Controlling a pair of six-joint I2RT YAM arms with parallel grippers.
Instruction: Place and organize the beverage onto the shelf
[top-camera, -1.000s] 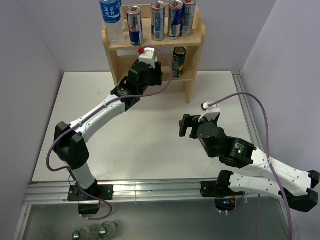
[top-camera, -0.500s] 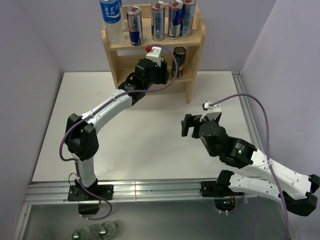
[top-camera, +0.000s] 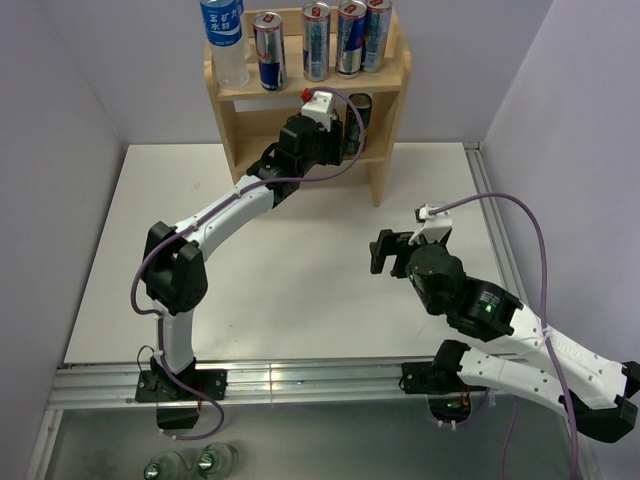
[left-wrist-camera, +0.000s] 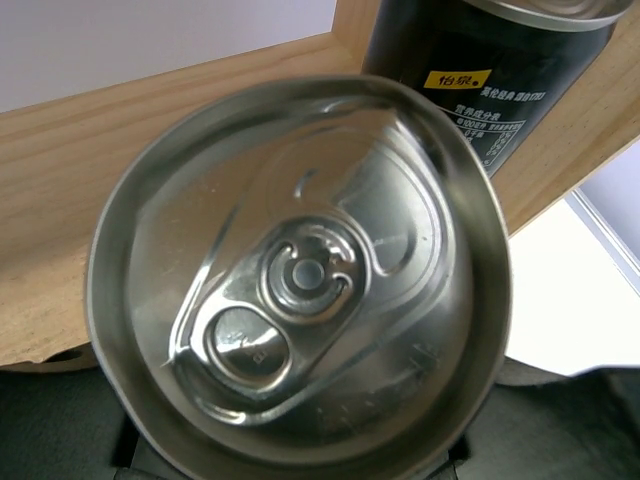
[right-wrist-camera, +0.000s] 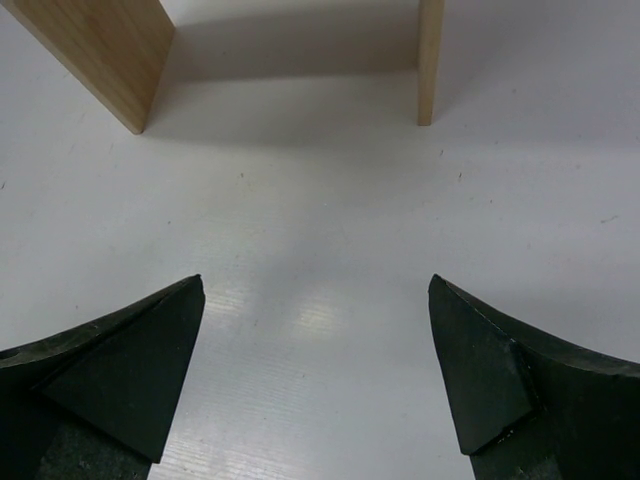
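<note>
Silver can (left-wrist-camera: 300, 270), grasped in left claw (top-camera: 341, 138), at shelf (top-camera: 392, 80) lower tier beside black can (left-wrist-camera: 480, 90); next: lower, release; right claw (right-wrist-camera: 315, 370) released

On the shelf's (top-camera: 384, 168) top tier I see a bottle (top-camera: 224, 42) left of four cans (top-camera: 317, 42). Below, my left hand (top-camera: 333, 137) has its held can (left-wrist-camera: 298, 272) just left of a lone can (left-wrist-camera: 490, 75).

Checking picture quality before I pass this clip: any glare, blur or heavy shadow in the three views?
Top external: sharp, evenly lit, with glare only on the metal rail. Left wrist: the near can fills the frame with a soft sheen on its lid, and the black can has readable print. Right wrist: a pale sheen on the table and a soft shadow under the shelf.
</note>
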